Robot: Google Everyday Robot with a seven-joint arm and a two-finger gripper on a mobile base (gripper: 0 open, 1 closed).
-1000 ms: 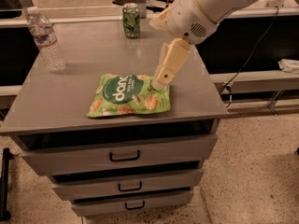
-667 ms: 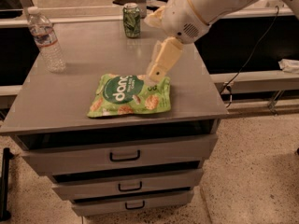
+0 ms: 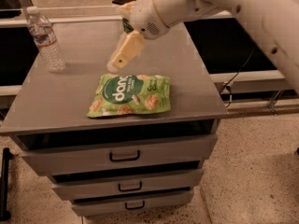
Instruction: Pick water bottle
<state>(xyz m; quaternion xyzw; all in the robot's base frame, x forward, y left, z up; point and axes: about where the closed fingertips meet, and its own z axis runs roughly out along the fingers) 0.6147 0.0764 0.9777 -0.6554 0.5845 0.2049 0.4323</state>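
The water bottle (image 3: 46,40) is clear ribbed plastic with a white cap and a white label. It stands upright at the back left of the grey cabinet top (image 3: 187,73). My gripper (image 3: 117,63) hangs over the middle of the top, above the far edge of a green snack bag (image 3: 131,95). It is to the right of the bottle and apart from it. The white arm reaches in from the upper right. The green can (image 3: 126,26) at the back is mostly hidden behind my arm.
The cabinet has three drawers (image 3: 124,155) with dark handles below the top. A dark counter and cables (image 3: 238,73) lie to the right. A black pole (image 3: 4,181) stands at the lower left on the speckled floor.
My arm and gripper have moved left across the cabinet top, closer to the bottle. The can is now covered by my arm. The bottle and bag have not moved.
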